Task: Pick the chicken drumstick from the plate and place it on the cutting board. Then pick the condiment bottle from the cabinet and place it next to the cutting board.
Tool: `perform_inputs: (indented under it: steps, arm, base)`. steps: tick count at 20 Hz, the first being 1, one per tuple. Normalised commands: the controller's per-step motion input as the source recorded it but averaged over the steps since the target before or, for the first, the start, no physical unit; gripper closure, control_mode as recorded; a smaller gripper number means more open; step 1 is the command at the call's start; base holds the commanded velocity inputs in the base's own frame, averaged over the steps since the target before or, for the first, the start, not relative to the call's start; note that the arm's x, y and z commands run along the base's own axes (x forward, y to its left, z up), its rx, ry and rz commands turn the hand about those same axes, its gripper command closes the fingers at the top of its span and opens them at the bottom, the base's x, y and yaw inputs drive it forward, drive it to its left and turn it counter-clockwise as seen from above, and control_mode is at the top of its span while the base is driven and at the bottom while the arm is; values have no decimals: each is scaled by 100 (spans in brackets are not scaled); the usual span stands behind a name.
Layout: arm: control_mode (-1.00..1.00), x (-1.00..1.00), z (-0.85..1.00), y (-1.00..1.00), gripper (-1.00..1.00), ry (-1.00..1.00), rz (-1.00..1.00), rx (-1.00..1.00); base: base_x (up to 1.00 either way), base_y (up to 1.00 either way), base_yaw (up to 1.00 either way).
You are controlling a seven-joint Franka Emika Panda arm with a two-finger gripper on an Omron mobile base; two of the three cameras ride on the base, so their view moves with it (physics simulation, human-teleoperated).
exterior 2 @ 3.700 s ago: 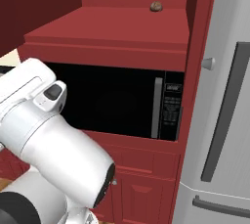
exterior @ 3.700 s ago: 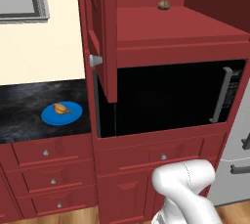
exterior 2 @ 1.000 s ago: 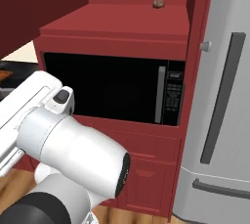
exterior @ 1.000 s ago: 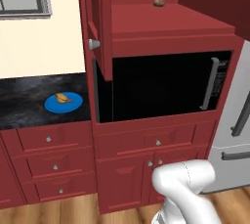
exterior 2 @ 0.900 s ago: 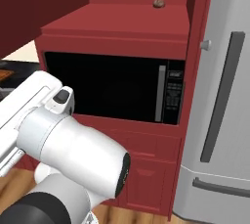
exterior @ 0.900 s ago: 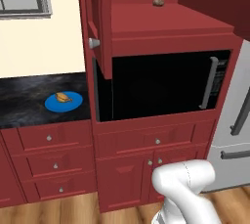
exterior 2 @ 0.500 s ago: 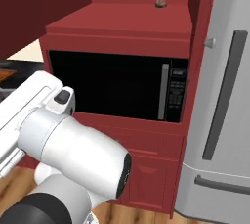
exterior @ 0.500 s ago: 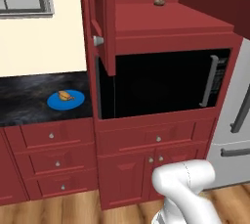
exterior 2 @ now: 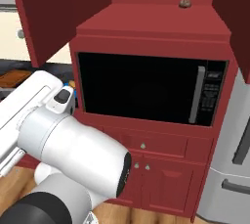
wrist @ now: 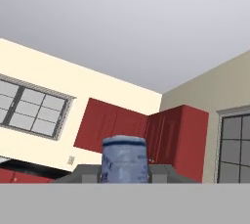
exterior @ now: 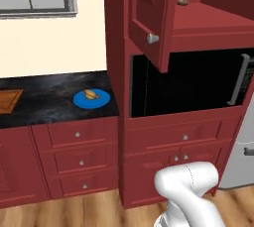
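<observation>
Counter edge runs across the middle left of the left base view, with bare dark top between the cutting board (exterior: 8,100) at the far left border and the plate (exterior: 92,99). One chicken drumstick (exterior: 90,93) lies on that one plate. The cabinet (exterior: 149,18) door juts open at upper centre above the microwave (exterior: 191,82); one brown lump (exterior: 182,1) sits on its shelf. At the bottom centre of the hand view, the gripper (wrist: 124,173) is clenched on one condiment bottle (wrist: 124,155).
</observation>
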Motion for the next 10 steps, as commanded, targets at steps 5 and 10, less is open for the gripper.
perform_inputs:
  steps: [5,10]
  arm:
    - [100,0,0,0,100,0,0,0]
    - [100,0,0,0,100,0,0,0]
  base:
    - [0,64,0]
    - [0,65,0]
